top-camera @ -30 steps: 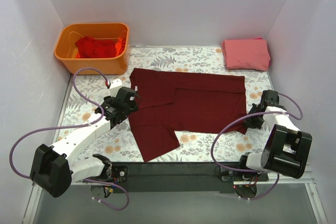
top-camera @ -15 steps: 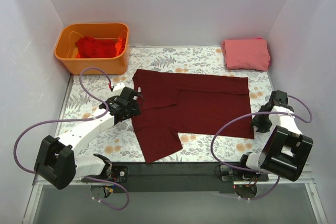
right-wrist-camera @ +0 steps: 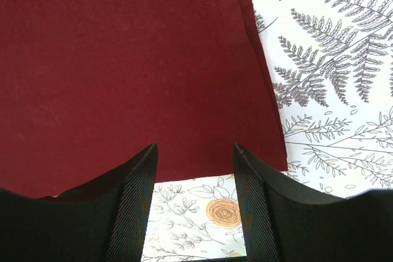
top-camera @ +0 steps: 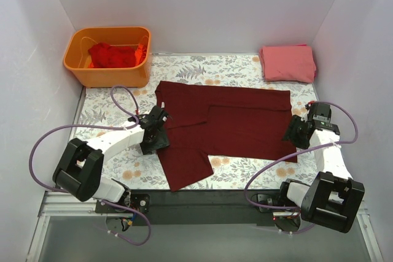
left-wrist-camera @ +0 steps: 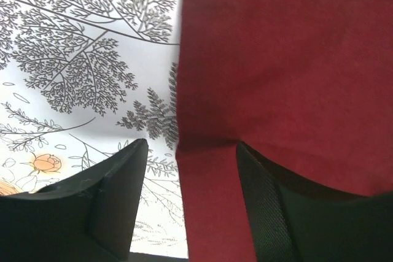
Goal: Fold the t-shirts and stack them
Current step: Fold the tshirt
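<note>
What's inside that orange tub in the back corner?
A crumpled heap of bright red fabric lies in the orange tub. How many pieces, and anything beneath, cannot be seen.

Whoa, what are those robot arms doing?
They're folding a maroon shirt spread on the table. The left hand and right hand are both open, low over the shirt's side edges, not gripping yet. A pink shirt lies folded in the far corner, and red ones sit in the bin.

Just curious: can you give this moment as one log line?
maroon shirt: partly folded | left jaws: open over its left edge | right jaws: open over its near-right corner | pink shirt: folded, far right
</note>
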Action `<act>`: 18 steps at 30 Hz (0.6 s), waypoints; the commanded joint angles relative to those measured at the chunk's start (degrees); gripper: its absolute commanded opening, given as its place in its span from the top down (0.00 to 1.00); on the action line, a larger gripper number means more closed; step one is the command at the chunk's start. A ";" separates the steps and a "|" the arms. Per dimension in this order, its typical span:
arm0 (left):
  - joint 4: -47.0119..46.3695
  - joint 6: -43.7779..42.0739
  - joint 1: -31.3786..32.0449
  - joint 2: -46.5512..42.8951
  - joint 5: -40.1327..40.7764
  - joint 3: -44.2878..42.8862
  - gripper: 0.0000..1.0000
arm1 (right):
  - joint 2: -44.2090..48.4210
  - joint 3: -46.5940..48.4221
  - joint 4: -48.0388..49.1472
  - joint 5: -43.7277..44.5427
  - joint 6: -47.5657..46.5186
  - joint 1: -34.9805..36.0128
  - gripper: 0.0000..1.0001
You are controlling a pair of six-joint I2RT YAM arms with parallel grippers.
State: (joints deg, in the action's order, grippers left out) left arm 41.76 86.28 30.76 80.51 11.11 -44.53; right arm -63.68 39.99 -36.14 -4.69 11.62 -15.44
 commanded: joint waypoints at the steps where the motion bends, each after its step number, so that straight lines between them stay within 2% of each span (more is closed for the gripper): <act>1: -0.62 2.49 0.00 -0.17 4.96 0.41 0.46 | 0.93 2.29 -0.25 -0.23 -0.98 0.59 0.41; 8: -1.24 4.25 0.00 -3.87 7.25 0.85 0.51 | 1.72 2.38 -0.07 -0.67 -1.16 1.12 0.41; 18: -1.94 2.05 0.00 4.04 4.18 0.67 0.53 | 2.07 2.11 0.11 -0.32 -1.16 1.47 0.41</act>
State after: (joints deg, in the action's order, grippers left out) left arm 40.80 88.84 30.76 83.70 15.49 -44.45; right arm -62.85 39.99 -36.14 -4.91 11.29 -14.33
